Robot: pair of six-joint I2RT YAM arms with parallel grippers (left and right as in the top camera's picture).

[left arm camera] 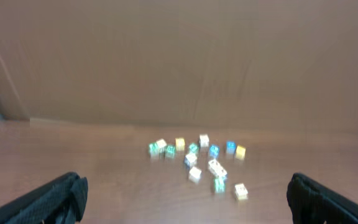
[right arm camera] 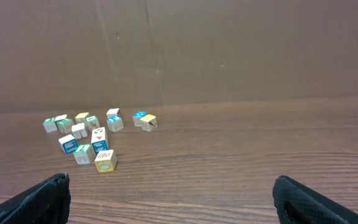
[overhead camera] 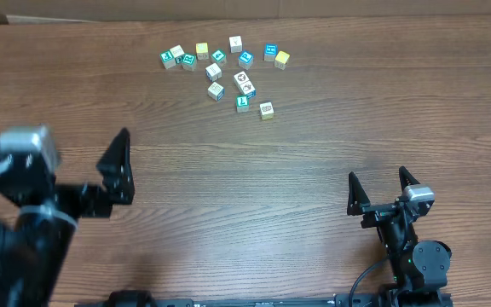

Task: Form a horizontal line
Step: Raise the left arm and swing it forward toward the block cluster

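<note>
Since the picture cubes (overhead camera: 228, 72) lie scattered at the far edge of the tabletop (overhead camera: 314, 145), I hold my left gripper (left arm camera: 184, 186) and right gripper (overhead camera: 378, 183) spread, empty, ready.

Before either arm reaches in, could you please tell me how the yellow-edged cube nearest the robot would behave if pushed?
The yellow-edged cube looks rigid and flat-faced, so it would probably slide on the wooden table rather than roll. Being tiny, it is likely light and may twist if nudged off-centre.
</note>
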